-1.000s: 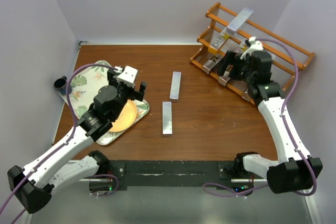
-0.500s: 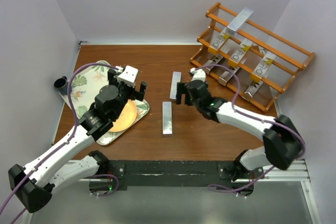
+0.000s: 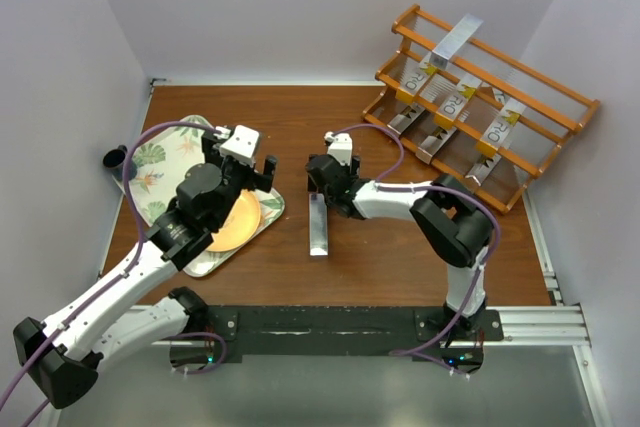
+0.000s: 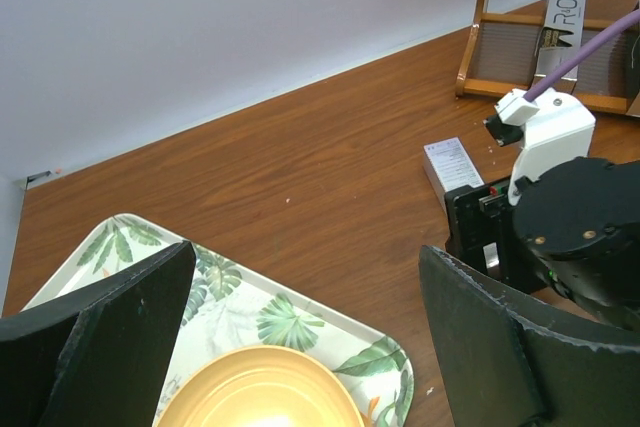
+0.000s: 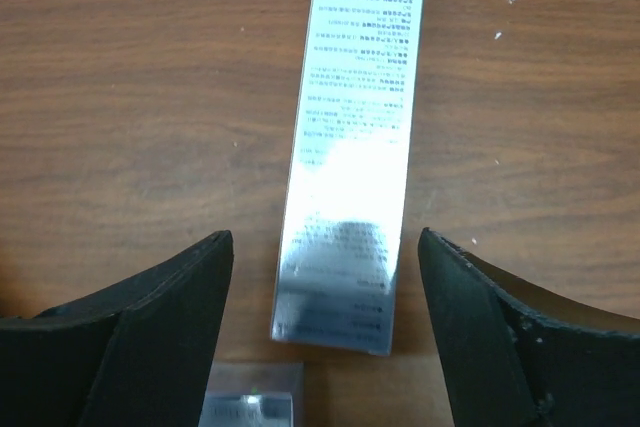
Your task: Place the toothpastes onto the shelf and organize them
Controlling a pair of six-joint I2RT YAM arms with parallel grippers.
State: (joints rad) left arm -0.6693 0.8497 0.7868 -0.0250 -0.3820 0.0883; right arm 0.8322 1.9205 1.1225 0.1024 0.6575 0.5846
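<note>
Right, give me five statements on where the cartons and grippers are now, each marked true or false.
1. The right gripper straddles a toothpaste carton lying on the table, jaws open. True.
2. The shelf stands at the table's far right with several cartons on it. True.
3. Every toothpaste is on the shelf. False: a second carton also lies on the table, near the straddled one.
4. The left gripper holds a carton. False: it is open and empty, above the leaf-patterned tray.
5. A yellow-orange plate sits on the tray. True.
</note>
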